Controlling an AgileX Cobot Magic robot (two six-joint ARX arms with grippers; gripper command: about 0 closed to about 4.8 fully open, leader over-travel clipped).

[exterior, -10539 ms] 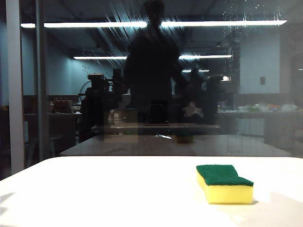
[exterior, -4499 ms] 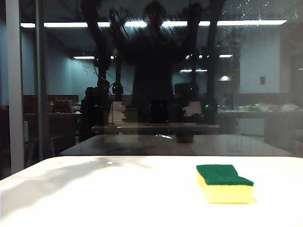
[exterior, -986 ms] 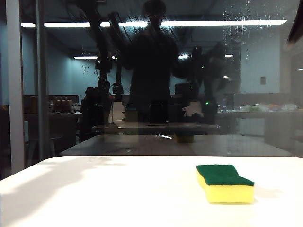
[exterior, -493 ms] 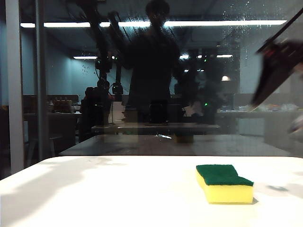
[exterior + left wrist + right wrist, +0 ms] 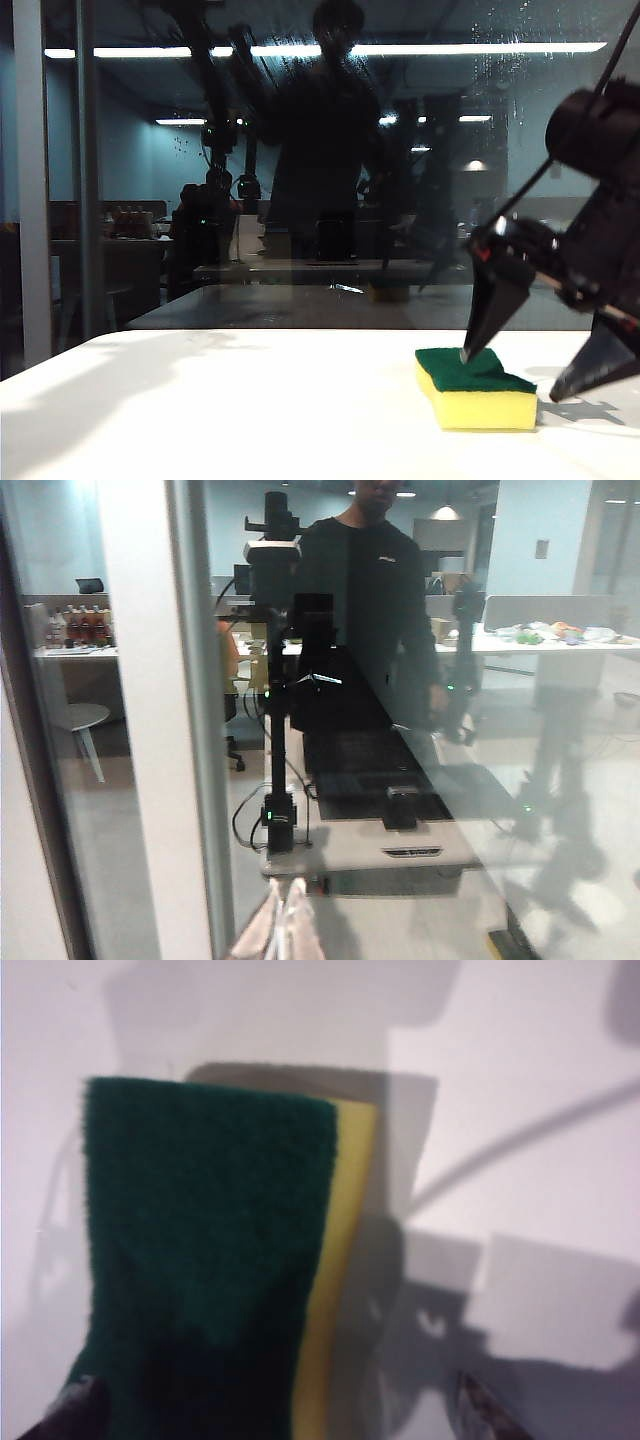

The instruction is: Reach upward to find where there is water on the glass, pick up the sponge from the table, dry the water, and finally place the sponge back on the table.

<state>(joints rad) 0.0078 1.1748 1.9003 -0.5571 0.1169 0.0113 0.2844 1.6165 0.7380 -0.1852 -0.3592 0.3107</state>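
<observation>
We see our right hand (image 5: 510, 375), fingers spread wide, straddling the sponge (image 5: 475, 388) lying ungrasped on the white tabletop (image 5: 220, 410), our left hand (image 5: 283, 927) near the glass (image 5: 300, 170), state unclear, wiping still undone.

No readable text — no labels, brands, numbers.

The right gripper (image 5: 510, 375) is low on the right side, pointing down. Its two fingers (image 5: 492, 305) are spread wide apart and hold nothing. The left gripper (image 5: 280, 930) is raised up high, and its fingers sit close together.
</observation>
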